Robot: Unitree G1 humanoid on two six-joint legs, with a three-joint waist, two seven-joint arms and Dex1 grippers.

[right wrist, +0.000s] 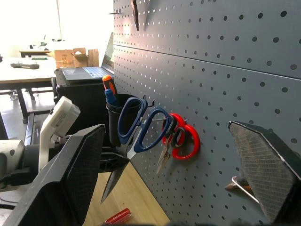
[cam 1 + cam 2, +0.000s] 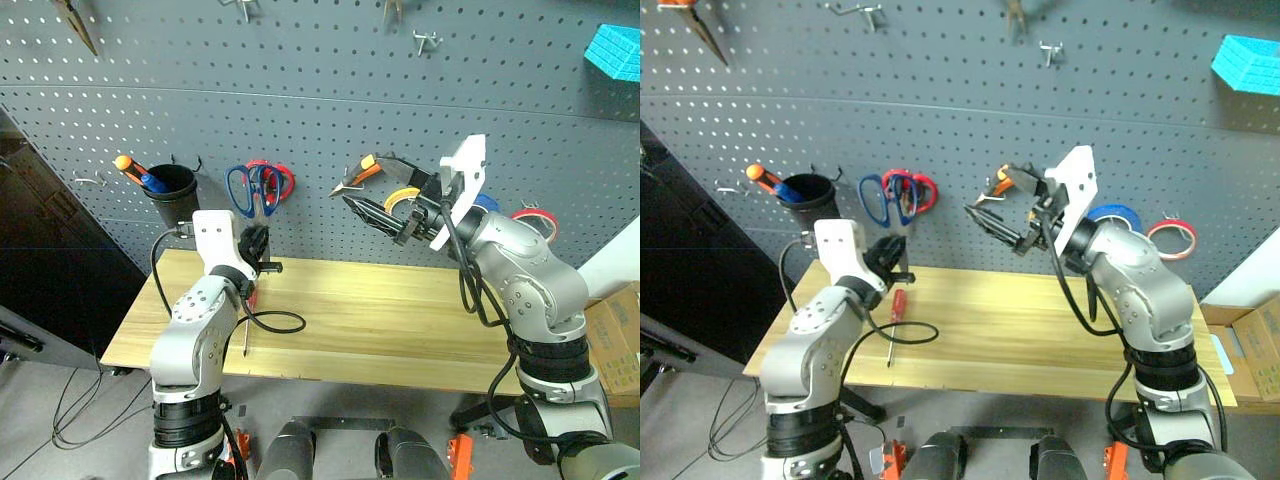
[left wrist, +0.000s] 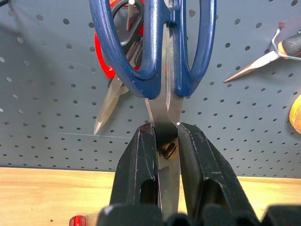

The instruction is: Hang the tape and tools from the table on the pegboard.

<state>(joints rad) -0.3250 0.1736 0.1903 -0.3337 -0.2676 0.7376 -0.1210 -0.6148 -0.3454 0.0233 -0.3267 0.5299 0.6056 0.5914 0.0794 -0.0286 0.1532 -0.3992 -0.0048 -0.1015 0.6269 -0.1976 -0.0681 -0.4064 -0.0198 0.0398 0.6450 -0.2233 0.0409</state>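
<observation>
My left gripper (image 3: 164, 129) is shut on the blades of the dark-blue-handled scissors (image 3: 150, 47). It holds them upright against the grey pegboard (image 2: 320, 100), handles up by a wire hook. I cannot tell whether they hang on it. My right gripper (image 2: 1002, 200) is open and empty, raised close to the orange-and-black pliers (image 2: 365, 172), which hang on the board. The red tape (image 2: 535, 212) hangs on the board at the right. On the wooden table (image 2: 400, 320), below my left gripper, lies the red-handled screwdriver (image 2: 897, 303).
Red-handled scissors (image 2: 278, 182) hang right beside the blue ones. A black cup (image 2: 170, 192) holding an orange-and-blue tool sits on the board to the left. A yellow roll (image 2: 400, 197) and a blue roll (image 2: 1110, 212) hang near my right gripper. A cardboard box (image 2: 615, 330) stands at the right.
</observation>
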